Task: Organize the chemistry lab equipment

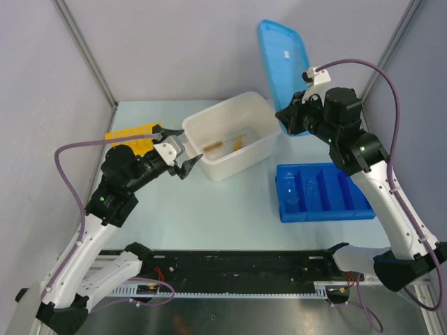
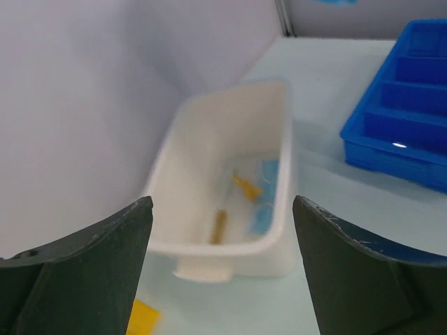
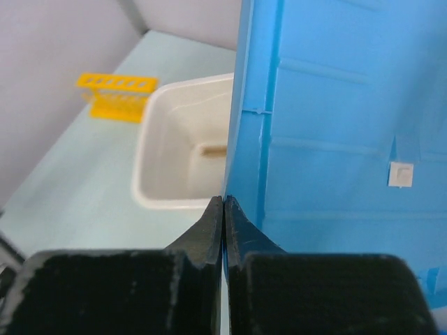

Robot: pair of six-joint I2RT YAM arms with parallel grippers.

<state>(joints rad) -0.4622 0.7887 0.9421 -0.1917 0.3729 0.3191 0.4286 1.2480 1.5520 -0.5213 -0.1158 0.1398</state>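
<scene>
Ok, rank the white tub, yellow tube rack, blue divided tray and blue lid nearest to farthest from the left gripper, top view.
1. The white tub, right in front of the left gripper.
2. The yellow tube rack, just behind it, at left.
3. The blue divided tray, near right, and the blue lid, far right: too close to call.

One white tub (image 1: 237,159) stands on the tabletop (image 1: 209,216), and there is one blue lid (image 1: 283,49). One blue divided tray (image 1: 321,213) sits near the right edge and one yellow rack (image 1: 129,134) near the left edge. The tub holds one tan-bristled brush (image 2: 219,227), one amber piece (image 2: 246,187) and one pale blue piece (image 2: 262,209). There are two arms: one left end effector (image 1: 179,149) and one right end effector (image 1: 286,114).
</scene>
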